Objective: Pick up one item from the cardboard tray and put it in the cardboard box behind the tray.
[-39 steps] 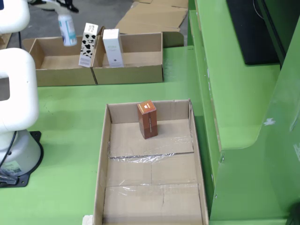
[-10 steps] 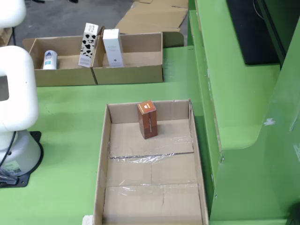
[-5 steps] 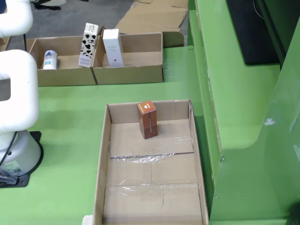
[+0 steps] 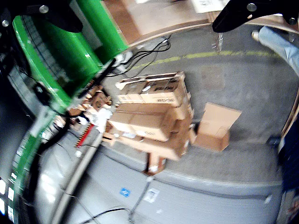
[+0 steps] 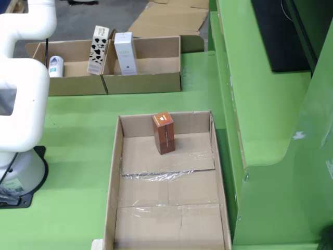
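Note:
In the fixed view a small brown carton (image 5: 164, 133) stands upright at the far end of the long cardboard tray (image 5: 115, 172). It is the only item in the tray. Behind the tray stands a cardboard box (image 5: 143, 82) holding a white carton (image 5: 125, 53). Only the white arm (image 5: 21, 88) shows at the left of this view; the gripper is out of frame. In the blurred gripper view, two black fingers (image 4: 252, 11) sit far apart at the top corners, so the gripper (image 4: 145, 21) is open with nothing between them.
A second cardboard box (image 5: 67, 83) to the left holds a white bottle (image 5: 55, 66) and a cow-patterned carton. A raised green ledge (image 5: 260, 130) runs along the tray's right side. The gripper view looks out past the green table (image 4: 60, 51) to stacked cardboard boxes (image 4: 154, 112) on a grey floor.

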Action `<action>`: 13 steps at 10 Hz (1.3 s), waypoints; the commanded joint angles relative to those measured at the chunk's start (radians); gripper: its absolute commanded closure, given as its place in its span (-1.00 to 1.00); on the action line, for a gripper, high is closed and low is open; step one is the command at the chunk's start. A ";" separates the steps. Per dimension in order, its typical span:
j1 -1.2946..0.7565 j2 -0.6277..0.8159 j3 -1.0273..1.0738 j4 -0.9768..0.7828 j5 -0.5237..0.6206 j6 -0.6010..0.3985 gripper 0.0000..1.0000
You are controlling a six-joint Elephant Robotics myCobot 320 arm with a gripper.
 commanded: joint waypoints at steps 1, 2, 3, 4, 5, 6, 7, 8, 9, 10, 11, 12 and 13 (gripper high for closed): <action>-0.563 0.066 0.028 0.012 -0.010 -0.076 -1.00; -0.637 0.060 0.028 0.012 -0.010 -0.068 -1.00; -0.797 0.059 0.028 0.012 -0.010 -0.099 -1.00; -0.797 0.059 0.028 0.012 -0.011 -0.110 -1.00; -0.861 0.068 0.028 0.012 -0.011 -0.120 -1.00; -0.947 0.080 0.028 0.012 -0.011 -0.140 -1.00; -1.036 0.073 0.028 0.012 -0.010 -0.159 -1.00; -1.036 0.073 0.028 0.012 -0.011 -0.150 -1.00; -1.105 0.070 0.028 0.012 -0.011 -0.165 -1.00; -1.192 0.063 0.028 0.012 -0.010 -0.177 -1.00; -1.222 0.058 0.028 0.012 -0.011 -0.167 -1.00; -1.253 0.052 0.028 0.012 -0.011 -0.166 -1.00; -1.253 0.052 0.028 0.012 -0.010 -0.156 -1.00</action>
